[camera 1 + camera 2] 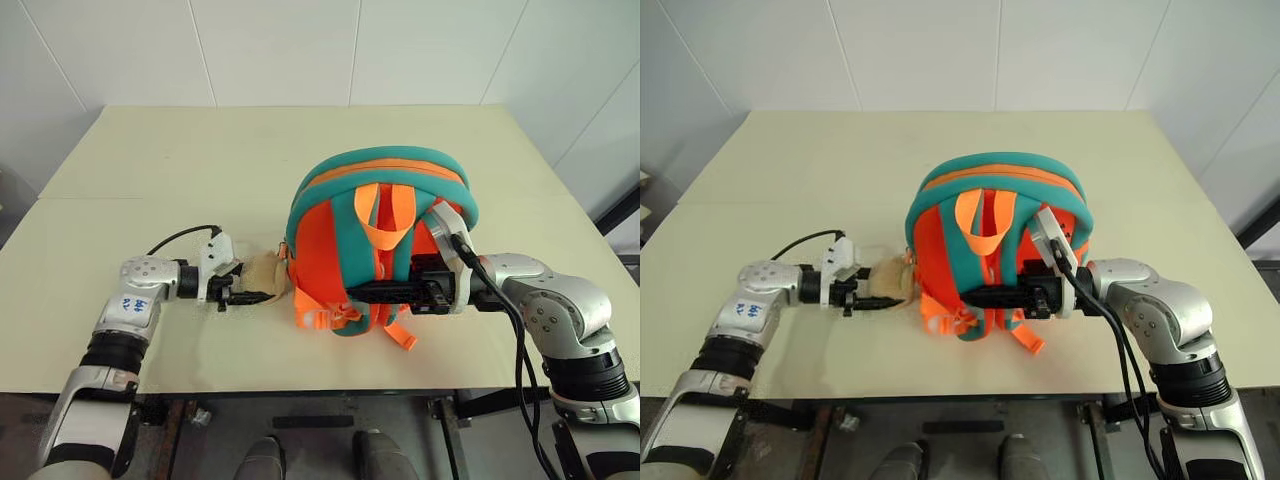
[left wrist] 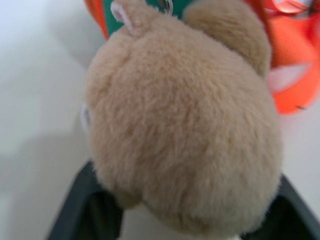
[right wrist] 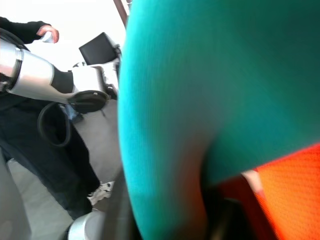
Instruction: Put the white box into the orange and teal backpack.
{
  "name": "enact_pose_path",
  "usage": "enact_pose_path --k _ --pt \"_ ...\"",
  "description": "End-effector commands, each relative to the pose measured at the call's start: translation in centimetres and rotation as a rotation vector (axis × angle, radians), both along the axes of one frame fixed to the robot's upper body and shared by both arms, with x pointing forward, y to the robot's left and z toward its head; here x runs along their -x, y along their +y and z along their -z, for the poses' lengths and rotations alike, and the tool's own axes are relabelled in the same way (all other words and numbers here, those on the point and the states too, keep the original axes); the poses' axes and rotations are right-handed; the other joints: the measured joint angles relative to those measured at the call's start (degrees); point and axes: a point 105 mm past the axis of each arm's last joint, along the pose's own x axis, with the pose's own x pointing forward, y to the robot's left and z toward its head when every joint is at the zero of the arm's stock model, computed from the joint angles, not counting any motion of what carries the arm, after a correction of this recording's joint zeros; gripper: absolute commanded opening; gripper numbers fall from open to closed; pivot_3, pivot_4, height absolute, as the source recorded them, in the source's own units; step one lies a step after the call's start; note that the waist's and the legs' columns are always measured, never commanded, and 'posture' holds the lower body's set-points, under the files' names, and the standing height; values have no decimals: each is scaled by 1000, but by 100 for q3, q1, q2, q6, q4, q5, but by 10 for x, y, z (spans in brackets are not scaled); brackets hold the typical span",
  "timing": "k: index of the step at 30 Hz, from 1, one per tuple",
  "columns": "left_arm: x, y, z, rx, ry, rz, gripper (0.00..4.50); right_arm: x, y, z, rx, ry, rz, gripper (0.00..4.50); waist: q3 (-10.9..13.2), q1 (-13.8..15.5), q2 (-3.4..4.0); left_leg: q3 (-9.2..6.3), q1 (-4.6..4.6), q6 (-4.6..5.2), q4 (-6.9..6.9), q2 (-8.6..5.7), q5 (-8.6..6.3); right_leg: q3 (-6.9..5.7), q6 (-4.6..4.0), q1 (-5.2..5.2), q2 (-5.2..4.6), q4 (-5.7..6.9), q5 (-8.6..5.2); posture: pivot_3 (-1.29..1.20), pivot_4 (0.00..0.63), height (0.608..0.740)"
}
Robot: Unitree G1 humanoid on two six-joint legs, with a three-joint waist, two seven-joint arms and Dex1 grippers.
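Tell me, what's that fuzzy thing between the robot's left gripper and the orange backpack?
A beige plush toy lies there, between the left gripper and the orange and teal backpack; the head views show it.

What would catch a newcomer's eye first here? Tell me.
The orange and teal backpack stands at the middle of the pale table, straps toward the robot. The right gripper reaches across its straps. The left gripper is at the beige plush toy beside the backpack.
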Motion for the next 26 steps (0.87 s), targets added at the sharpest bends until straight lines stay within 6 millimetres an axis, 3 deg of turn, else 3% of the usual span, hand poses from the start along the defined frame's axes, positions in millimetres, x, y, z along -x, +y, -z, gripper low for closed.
enact_pose_path --k 1,3,8,12,16,21,26 --pt "13 6 -28 29 -69 -10 4072 -7 -22 -24 -72 -75 101 2283 0 32 0 -1 0 0 -1 0 0 -1 -1 0 0 -1 -1 0 150 740" --pt "22 9 -35 36 -72 -16 4500 -9 -34 -22 -57 -69 145 2977 0 57 0 0 1 1 0 0 0 -1 -2 3 0 -2 -1 0 150 740" --pt "44 16 -44 53 -61 -39 4500 -5 -62 -5 72 -97 224 4471 0 62 0 1 -1 3 -1 -4 -2 -1 -2 9 -8 -18 -1 0 150 740" --pt "56 19 -47 61 -46 -53 4500 0 -94 5 153 -108 306 4471 0 56 0 3 1 4 -1 -4 -3 -1 -3 10 -7 -18 -2 0 150 740" --pt "53 20 -58 103 -77 -87 4500 2 -119 12 184 -98 375 4471 0 54 -1 5 6 4 2 -3 -3 -1 -3 18 -6 -20 -2 0 150 740" --pt "54 23 -60 66 -85 -62 4500 1 -129 18 266 -148 384 4471 1 26 1 11 12 5 4 -2 -2 1 -7 21 -4 -23 1 0 150 740" --pt "60 22 -67 55 -67 -43 4500 -10 -139 8 292 -228 411 4471 1 38 1 11 10 5 3 -1 -2 1 -5 24 -4 -34 2 0 150 740"
